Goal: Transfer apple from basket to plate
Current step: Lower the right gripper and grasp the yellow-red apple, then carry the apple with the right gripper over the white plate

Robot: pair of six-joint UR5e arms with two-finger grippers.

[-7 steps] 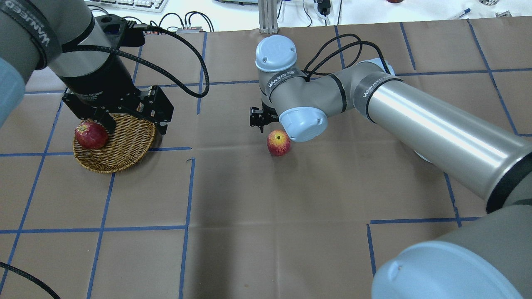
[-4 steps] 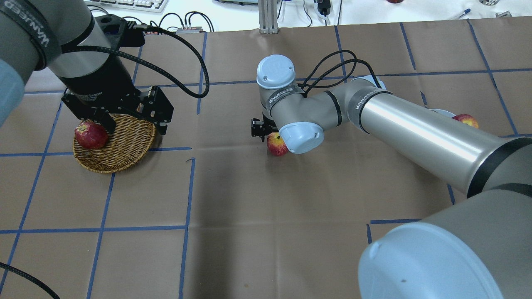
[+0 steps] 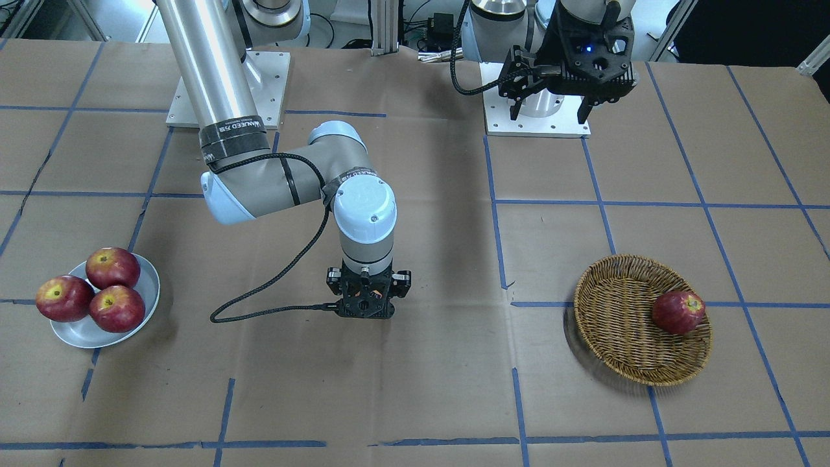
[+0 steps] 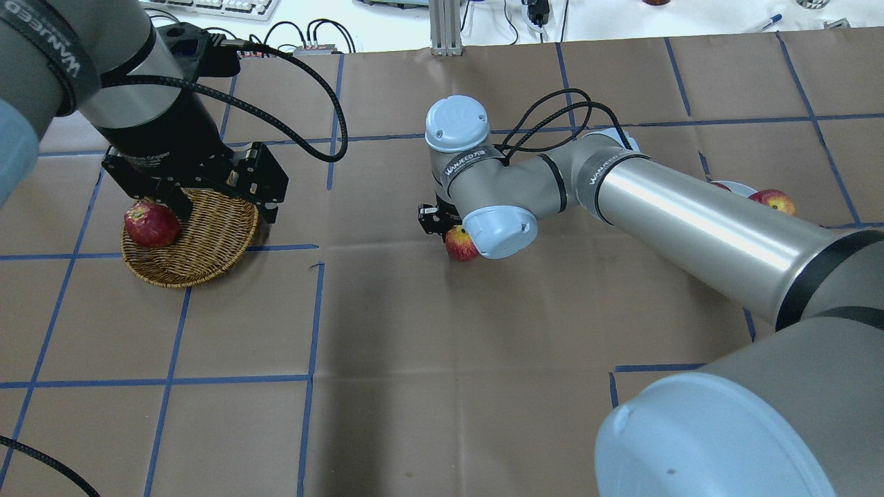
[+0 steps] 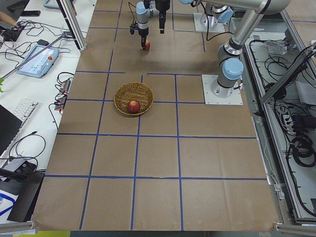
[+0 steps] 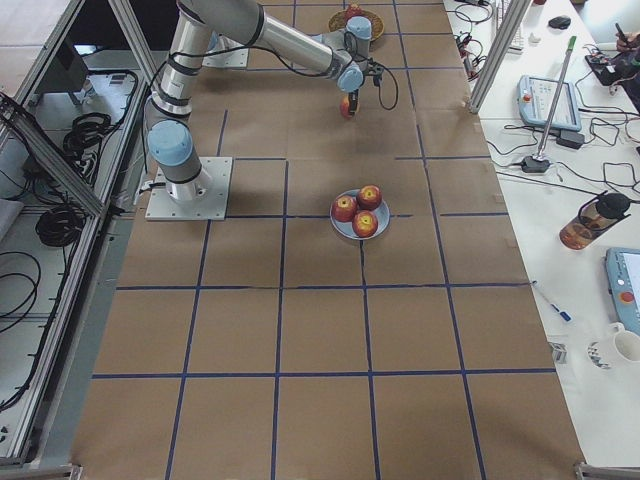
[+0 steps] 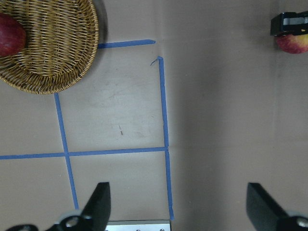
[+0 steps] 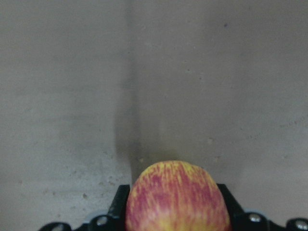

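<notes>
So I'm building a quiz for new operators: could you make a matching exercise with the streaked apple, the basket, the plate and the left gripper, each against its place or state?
1. streaked apple
2. basket
3. plate
4. left gripper

A. carries three apples
B. open, holding nothing
C. on the table between the fingers of the right gripper
D. holds one dark red apple

Pairs: 1-C, 2-D, 3-A, 4-B

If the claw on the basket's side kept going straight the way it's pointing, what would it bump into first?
Probably the bare paper-covered table. The left gripper points straight down, fingers open, and the basket lies off to one side of its line. Its height above the table is hard to judge.
</notes>
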